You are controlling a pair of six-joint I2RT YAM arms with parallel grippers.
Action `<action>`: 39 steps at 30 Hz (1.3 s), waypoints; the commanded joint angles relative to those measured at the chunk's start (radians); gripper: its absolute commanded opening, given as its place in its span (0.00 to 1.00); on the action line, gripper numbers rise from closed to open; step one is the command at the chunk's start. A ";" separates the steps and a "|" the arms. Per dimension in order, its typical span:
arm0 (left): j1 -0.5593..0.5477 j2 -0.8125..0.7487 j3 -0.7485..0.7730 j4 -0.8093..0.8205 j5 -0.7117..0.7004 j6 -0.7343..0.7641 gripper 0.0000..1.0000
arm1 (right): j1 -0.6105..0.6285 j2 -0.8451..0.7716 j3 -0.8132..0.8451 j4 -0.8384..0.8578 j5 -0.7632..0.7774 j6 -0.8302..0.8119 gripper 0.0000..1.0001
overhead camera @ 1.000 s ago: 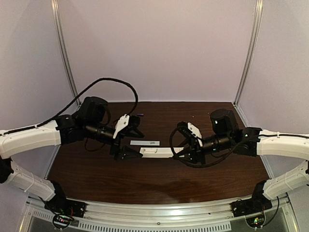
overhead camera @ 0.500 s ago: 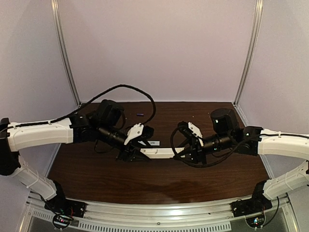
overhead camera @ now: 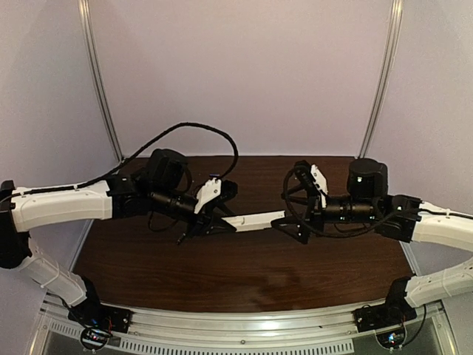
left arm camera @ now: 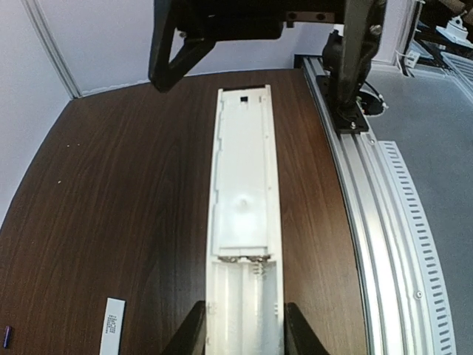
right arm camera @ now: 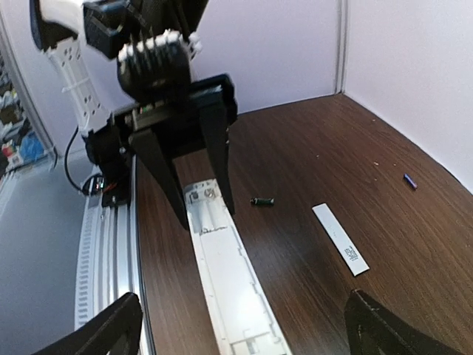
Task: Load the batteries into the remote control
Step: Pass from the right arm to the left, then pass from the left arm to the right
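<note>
My left gripper [overhead camera: 213, 221] is clamped on one end of the remote control [overhead camera: 255, 220]. The bar reaches right across the middle of the table [overhead camera: 244, 277] into my right gripper [overhead camera: 297, 213]. The right gripper's jaws are spread wide, one finger on each side of the bar's other end and apart from it. From the overhead view I can't say for sure whether the bar rests on the wood or is raised off it.

The left wrist view shows what the overhead hides. The fingers [left arm camera: 194, 333] press against both long sides of the remote, and the uncovered battery bay [left arm camera: 245, 296] sits right between them. Only the right wrist view gives me the dark battery [right arm camera: 262, 201], lying on the table just right of the left gripper's fingers. The white strip [right arm camera: 340, 239] lies at centre right of that frame. The bluish-purple battery [right arm camera: 409, 180] is at far right, well apart from both grippers.
</note>
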 commanded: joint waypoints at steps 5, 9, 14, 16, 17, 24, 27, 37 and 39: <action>-0.001 -0.012 -0.054 0.338 -0.207 -0.244 0.00 | -0.038 -0.112 -0.047 0.139 0.337 0.307 1.00; -0.004 -0.023 -0.073 0.416 -0.294 -0.287 0.00 | -0.045 -0.069 -0.059 0.199 0.358 0.469 1.00; -0.027 -0.030 -0.080 0.439 -0.413 -0.286 0.00 | -0.058 -0.012 -0.078 0.329 0.305 0.636 1.00; -0.031 -0.032 -0.085 0.450 -0.433 -0.317 0.00 | -0.059 0.011 -0.073 0.358 0.300 0.677 1.00; -0.033 -0.033 -0.086 0.454 -0.437 -0.317 0.00 | -0.060 0.024 -0.068 0.363 0.301 0.693 1.00; -0.066 -0.021 -0.088 0.491 -0.457 -0.301 0.00 | -0.070 0.109 -0.076 0.508 0.263 0.839 0.92; -0.073 -0.014 -0.079 0.490 -0.456 -0.301 0.00 | -0.078 0.135 -0.066 0.535 0.255 0.884 0.84; -0.109 0.011 -0.050 0.482 -0.524 -0.238 0.00 | -0.104 0.170 -0.087 0.634 0.240 1.046 0.50; -0.110 0.018 -0.042 0.477 -0.528 -0.235 0.00 | -0.105 0.176 -0.085 0.630 0.234 1.061 0.47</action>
